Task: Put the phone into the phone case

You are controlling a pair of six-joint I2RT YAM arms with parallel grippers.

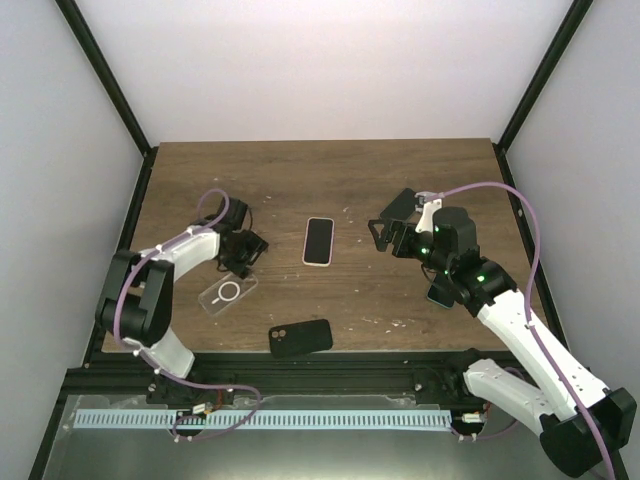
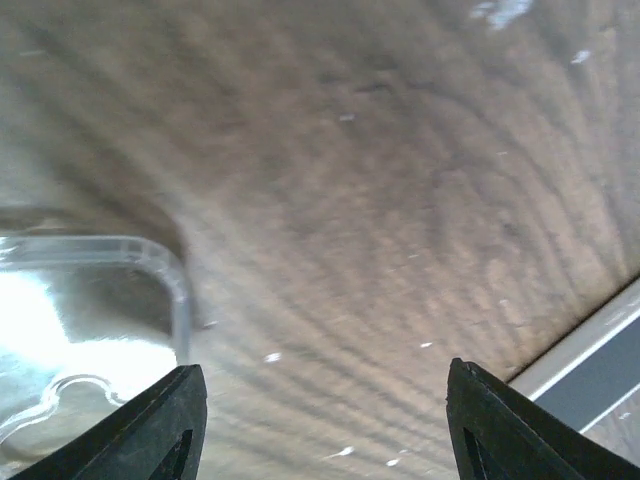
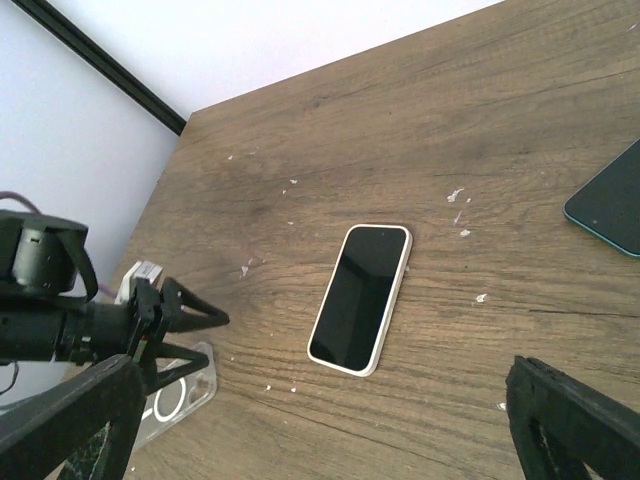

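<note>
Your left gripper (image 2: 322, 415) gapes empty at the clear MagSafe case (image 1: 228, 291), left of the white-edged phone (image 1: 319, 241); your right gripper (image 1: 388, 220), wide and empty too, hovers to its right.

The left gripper (image 1: 248, 250) hangs low over the brown wooden table (image 1: 330, 180), just beyond the clear plastic phone case (image 1: 228, 292) marked with a ring. The white-rimmed black-screened phone (image 1: 319, 241) lies flat between it and the right gripper (image 1: 385, 224), whose jaws seem spread. A black rounded-corner slab (image 1: 300, 338) lies nearer the bases than either gripper.
</note>
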